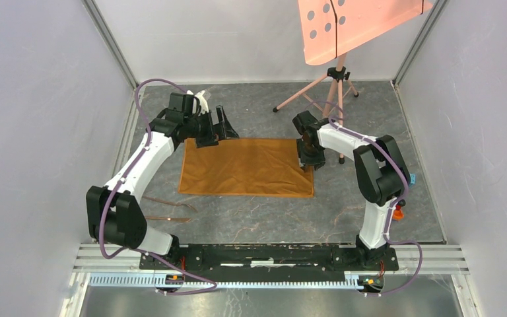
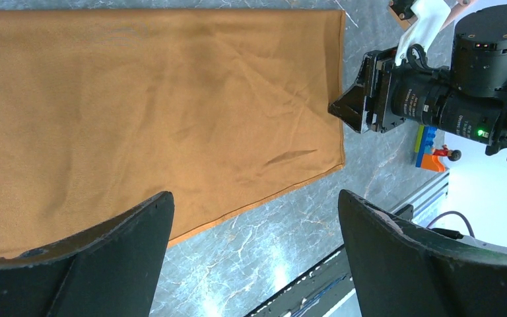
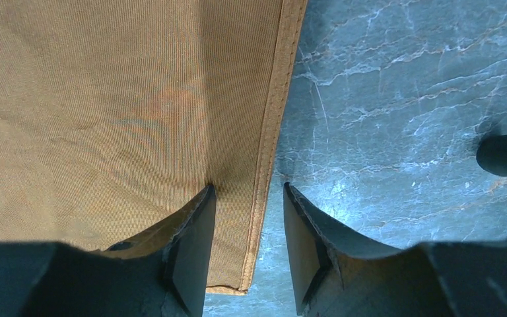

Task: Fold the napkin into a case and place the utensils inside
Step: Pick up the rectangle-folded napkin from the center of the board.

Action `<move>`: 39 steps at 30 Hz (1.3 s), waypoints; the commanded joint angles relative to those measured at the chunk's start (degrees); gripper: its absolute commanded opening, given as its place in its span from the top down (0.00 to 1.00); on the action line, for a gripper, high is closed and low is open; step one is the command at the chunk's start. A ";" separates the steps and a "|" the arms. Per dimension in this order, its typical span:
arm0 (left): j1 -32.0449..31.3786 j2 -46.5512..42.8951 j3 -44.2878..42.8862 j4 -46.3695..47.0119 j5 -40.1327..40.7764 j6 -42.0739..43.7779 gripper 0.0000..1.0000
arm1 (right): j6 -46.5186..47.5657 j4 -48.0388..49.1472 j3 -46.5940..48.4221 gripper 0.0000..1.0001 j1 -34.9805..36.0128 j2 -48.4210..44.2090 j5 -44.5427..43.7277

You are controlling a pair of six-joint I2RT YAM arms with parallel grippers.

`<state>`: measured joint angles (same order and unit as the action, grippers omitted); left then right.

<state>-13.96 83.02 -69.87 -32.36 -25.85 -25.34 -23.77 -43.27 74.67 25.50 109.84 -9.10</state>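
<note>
The orange-brown napkin (image 1: 247,167) lies spread flat on the marble table, not folded into a case. My left gripper (image 1: 221,129) hovers at its far left corner, open wide and empty; the left wrist view has the napkin (image 2: 158,99) beyond my left gripper (image 2: 255,195). My right gripper (image 1: 307,162) is down at the cloth's right edge. In the right wrist view the right gripper (image 3: 247,187) has its jaws narrowly apart, straddling the hem of the napkin (image 3: 105,99) near a corner, without pinching it. Two slender utensils (image 1: 171,204) lie left of the napkin's near edge.
A salmon-pink perforated panel (image 1: 353,26) on a tripod (image 1: 333,89) stands at the back right, one foot close to the right gripper. Coloured toy blocks (image 2: 429,148) sit by the right arm. Grey walls close in both sides; a metal rail (image 1: 270,254) runs along the front.
</note>
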 commanded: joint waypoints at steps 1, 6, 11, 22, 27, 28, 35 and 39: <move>-0.02 -1.85 0.26 2.49 -1.62 2.58 0.00 | -0.14 2.93 -2.43 0.53 0.25 1.76 1.95; 0.00 -1.81 0.17 2.11 -0.92 3.06 0.00 | 1.40 5.81 -4.70 0.59 0.16 3.79 4.17; 0.13 -1.77 0.17 1.94 -0.29 3.28 0.00 | 3.25 8.95 -7.17 0.73 -0.02 4.42 6.12; 0.42 -0.27 0.23 1.61 0.64 3.68 0.00 | 16.87 12.12 -5.78 1.00 -0.77 -4.60 3.14; 0.42 0.78 0.26 1.63 0.68 3.55 0.00 | 22.13 10.41 -6.90 1.00 -0.35 -12.21 -4.31; 0.42 0.90 0.32 1.62 0.64 3.48 0.00 | 23.31 10.34 -7.58 1.00 -0.32 -13.56 -4.45; 0.42 0.92 0.77 2.05 0.81 3.09 0.00 | 27.91 9.15 -10.54 1.00 -0.31 -20.29 -9.76; 0.33 0.28 1.18 2.63 -0.47 1.96 0.00 | 29.25 8.47 -12.25 1.00 -0.35 -23.53 -14.58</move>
<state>-13.85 84.12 -68.99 -31.99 -25.58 -24.51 2.37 -34.17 64.20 25.12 90.00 -16.82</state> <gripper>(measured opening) 0.996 0.010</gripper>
